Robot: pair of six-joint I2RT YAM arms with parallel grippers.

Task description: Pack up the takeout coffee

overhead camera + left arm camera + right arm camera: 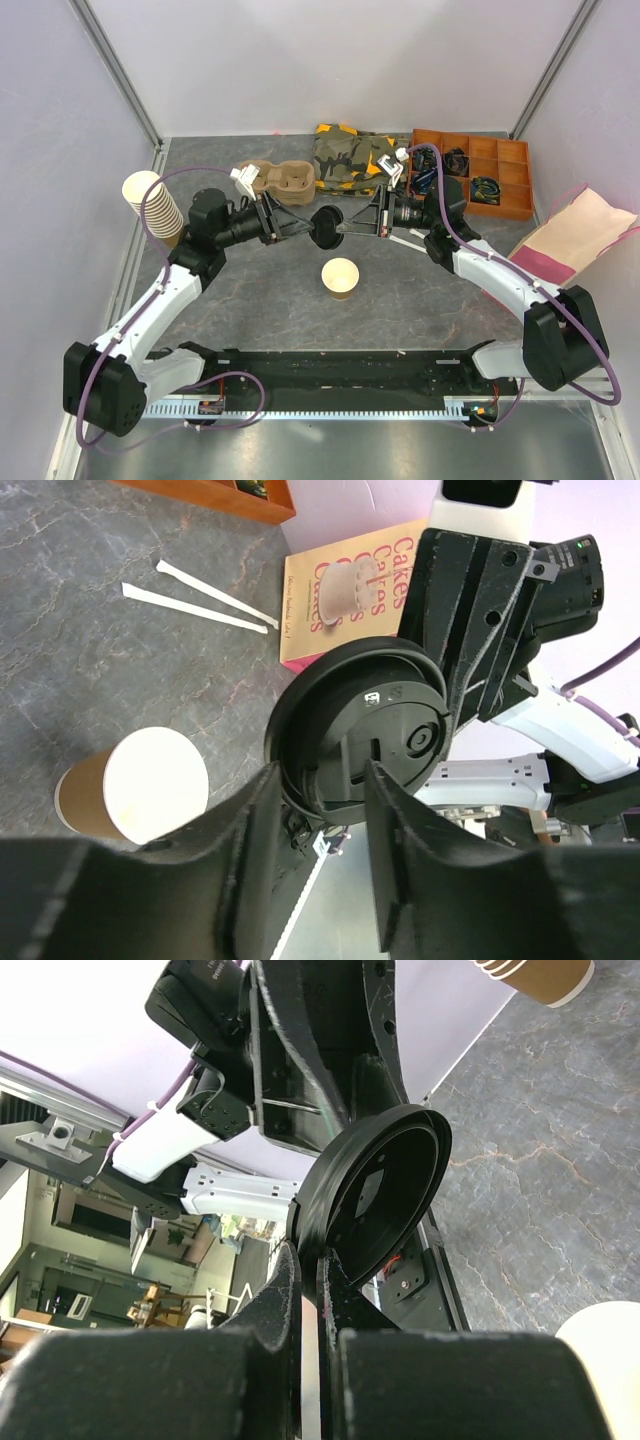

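A small tan paper cup (340, 278) stands open, without a lid, on the grey table between the arms; it also shows in the left wrist view (135, 785) and in the right wrist view (605, 1360). The round black lid (326, 228) is held on edge in the air behind the cup. My right gripper (350, 228) is shut on the lid's rim (375, 1190), its fingers (285, 1290) pinching it. My left gripper (300, 228) is open, its fingers (255, 820) standing apart on either side of the lid's lower edge (365, 730).
A tall stack of lidless cups (155, 205) stands at the left. A pulp cup carrier (282, 180), a camouflage pouch (345, 155) and an orange compartment tray (480, 170) line the back. A paper bag (580, 235) lies at the right. Wrapped straws (200, 600) lie by the paper bag.
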